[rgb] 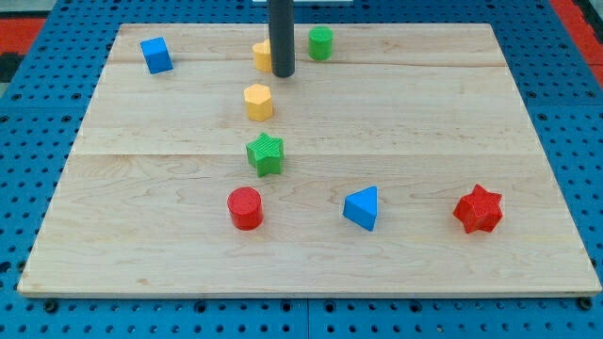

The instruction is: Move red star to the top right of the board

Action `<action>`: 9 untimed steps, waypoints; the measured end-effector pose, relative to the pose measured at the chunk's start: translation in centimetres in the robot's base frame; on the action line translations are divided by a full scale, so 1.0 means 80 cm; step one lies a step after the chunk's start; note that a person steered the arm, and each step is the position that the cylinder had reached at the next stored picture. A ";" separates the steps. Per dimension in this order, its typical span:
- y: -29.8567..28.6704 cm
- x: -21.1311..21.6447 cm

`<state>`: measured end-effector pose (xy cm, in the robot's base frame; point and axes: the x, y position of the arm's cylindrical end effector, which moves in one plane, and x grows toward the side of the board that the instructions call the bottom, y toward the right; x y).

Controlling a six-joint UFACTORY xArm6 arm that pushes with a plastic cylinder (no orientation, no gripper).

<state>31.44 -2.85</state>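
Where the wooden board [528, 122] begins at the view's left, a blue cube [156, 55] is seen near the top corner, well apart from everything else. Further right, a red cylinder [245, 208] is found toward the view's bottom, with a green star [266, 153] just above it and a yellow hexagonal block [258, 101] above that, the three forming a loose column. A second yellow block [261, 55], its shape partly hidden, is set near the top edge, and my tip [283, 73] is placed against its right side; whether the two actually touch cannot be told. No fingers are carried by the rod, so nothing is gripped or held. A green cylinder [320, 42] is seen just right of the rod, apart from it. A blue triangular block [362, 208] is placed lower down, right of centre. The red star [478, 209] lies at the lower right, flat, one point aimed at the view's top; no long axis can be made out. It is well apart from my tip.
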 end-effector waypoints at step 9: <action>0.261 0.261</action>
<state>52.28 18.05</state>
